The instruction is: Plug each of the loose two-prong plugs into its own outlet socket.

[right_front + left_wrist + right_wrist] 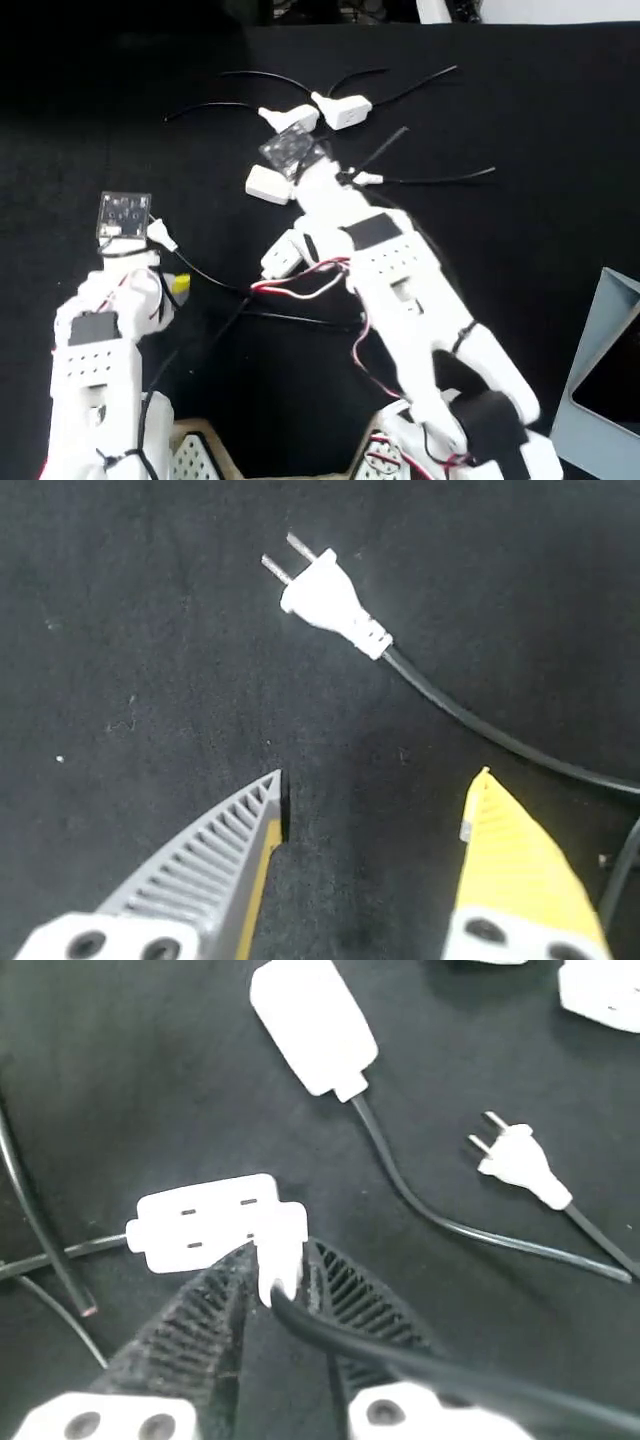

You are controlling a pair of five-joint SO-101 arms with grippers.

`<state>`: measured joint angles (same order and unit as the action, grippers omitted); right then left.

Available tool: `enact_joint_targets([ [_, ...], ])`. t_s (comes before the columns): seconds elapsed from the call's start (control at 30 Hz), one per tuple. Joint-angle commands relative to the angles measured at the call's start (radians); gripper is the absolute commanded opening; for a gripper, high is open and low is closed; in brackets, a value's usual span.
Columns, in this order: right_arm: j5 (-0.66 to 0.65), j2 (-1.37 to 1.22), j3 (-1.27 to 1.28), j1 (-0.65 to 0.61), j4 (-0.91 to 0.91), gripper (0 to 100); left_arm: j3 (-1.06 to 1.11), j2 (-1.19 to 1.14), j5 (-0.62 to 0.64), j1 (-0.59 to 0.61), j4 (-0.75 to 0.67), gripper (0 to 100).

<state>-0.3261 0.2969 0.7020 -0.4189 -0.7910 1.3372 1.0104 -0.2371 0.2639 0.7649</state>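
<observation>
Right gripper [285, 1272]: dark ribbed jaws clamped on a white plastic plug body [281, 1240] with black cord. It touches one end of a white rectangular slotted outlet block [195, 1225]; prongs hidden. Near: a second white outlet block [310, 1025] on black cable, and a loose white two-prong plug [515, 1160], lying flat, apart from both blocks.

Left gripper [380, 780]: grey and yellow jaws wide apart, holding nothing. Ahead of them, untouched: a white black-corded two-prong plug [325, 595], flat on black cloth [120, 630].
</observation>
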Motion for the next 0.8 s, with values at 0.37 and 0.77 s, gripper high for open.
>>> enact_joint_targets([
  [0.37,-0.017,-0.016,-0.024,-0.077,0.057,1.2,0.039,0.025,0.005,0.012,-0.051,29],
  [0.77,-0.018,-0.018,0.042,-0.048,0.144,1.2,0.039,0.021,0.005,0.013,-0.051,29],
])
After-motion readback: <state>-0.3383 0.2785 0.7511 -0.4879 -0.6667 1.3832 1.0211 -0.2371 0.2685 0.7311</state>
